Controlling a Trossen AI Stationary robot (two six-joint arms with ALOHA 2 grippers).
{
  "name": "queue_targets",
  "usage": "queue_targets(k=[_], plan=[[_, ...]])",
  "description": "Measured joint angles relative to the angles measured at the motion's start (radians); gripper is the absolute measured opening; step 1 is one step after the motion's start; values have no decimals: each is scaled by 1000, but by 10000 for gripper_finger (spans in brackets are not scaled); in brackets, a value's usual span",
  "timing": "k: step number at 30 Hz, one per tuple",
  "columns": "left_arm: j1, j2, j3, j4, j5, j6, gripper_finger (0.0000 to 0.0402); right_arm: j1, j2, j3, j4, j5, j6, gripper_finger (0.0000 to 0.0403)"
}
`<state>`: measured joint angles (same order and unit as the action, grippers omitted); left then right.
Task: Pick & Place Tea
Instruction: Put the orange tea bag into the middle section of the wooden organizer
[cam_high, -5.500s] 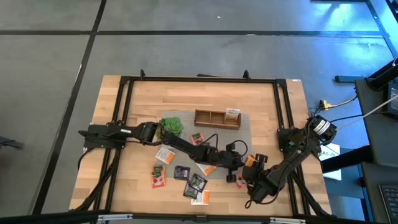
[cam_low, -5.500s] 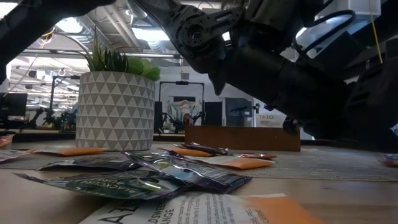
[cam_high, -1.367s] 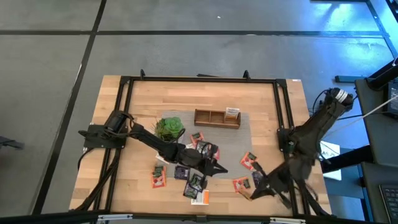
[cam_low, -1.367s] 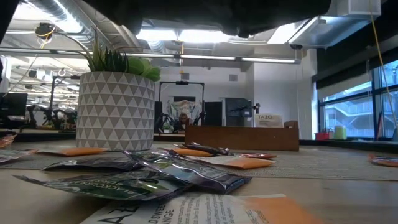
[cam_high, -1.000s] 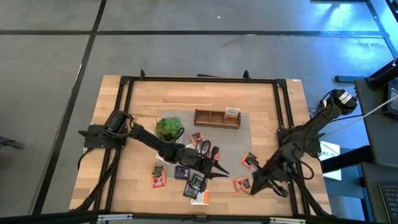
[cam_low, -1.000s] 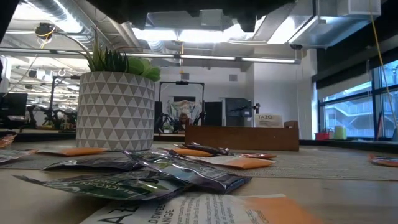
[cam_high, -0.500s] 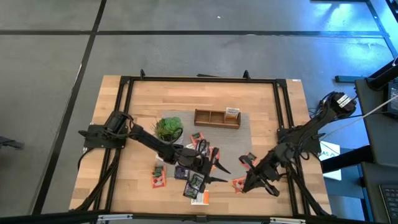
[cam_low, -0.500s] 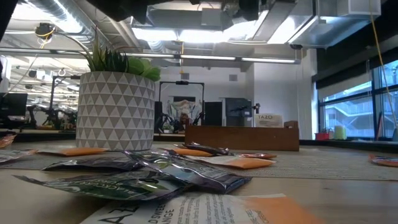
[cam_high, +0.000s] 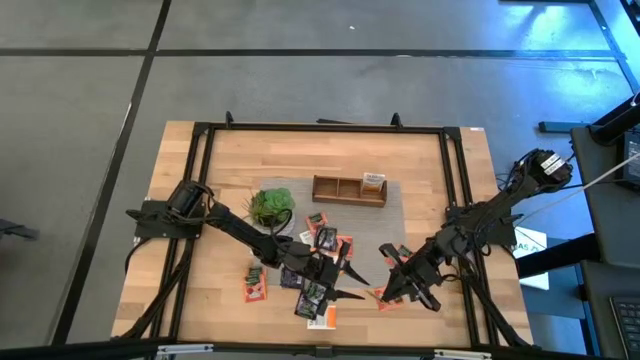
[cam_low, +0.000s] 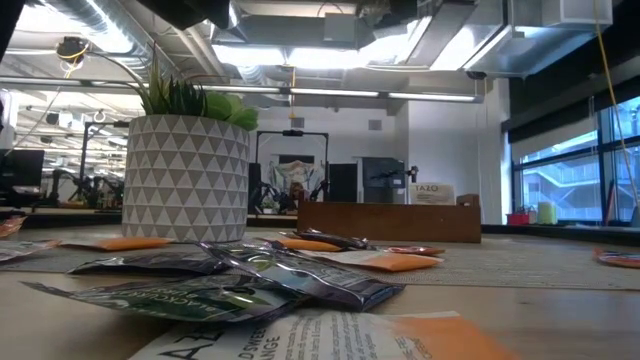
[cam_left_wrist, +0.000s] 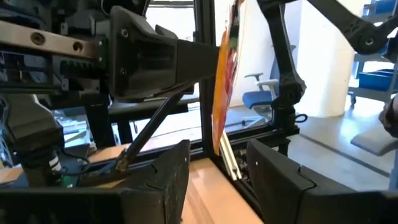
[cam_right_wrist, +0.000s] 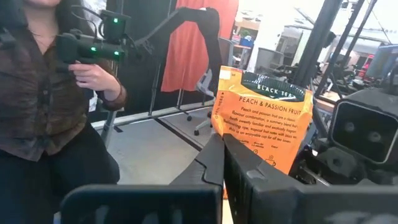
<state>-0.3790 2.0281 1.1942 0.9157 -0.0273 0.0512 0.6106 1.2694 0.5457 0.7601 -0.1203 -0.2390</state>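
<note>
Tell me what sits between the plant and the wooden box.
Nothing but the grey mat between plant and box, as the high view shows; the sachets lie nearer the camera's bottom edge.

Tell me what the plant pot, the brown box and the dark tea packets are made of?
The plant pot looks like matte ceramic, maybe plastic: smooth, with a printed triangle pattern. The brown box looks like wood: flat, dull brown boards. The dark tea packets look like shiny foil or plastic film: they crinkle and catch the light.
</note>
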Motion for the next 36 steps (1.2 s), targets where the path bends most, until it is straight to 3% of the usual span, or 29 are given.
queue_targets(k=[14,19,24,27,31,36], plan=[[0,0,0,80,53,-15,127,1,47,0,-6,24,-1,8],[0,0,0,77,52,-15,96,1,47,0,-1,94,28,8],[0,0,0,76,51,-12,57,1,47,0,-2,99,27,13],[2,0,0,75,52,-4,33,2,47,0,-4,100,39,34],[1,0,0,49,51,22,8,2,30,0,-40,101,179,80],[5,0,0,18,44,22,13,2,-36,1,-176,106,293,142]])
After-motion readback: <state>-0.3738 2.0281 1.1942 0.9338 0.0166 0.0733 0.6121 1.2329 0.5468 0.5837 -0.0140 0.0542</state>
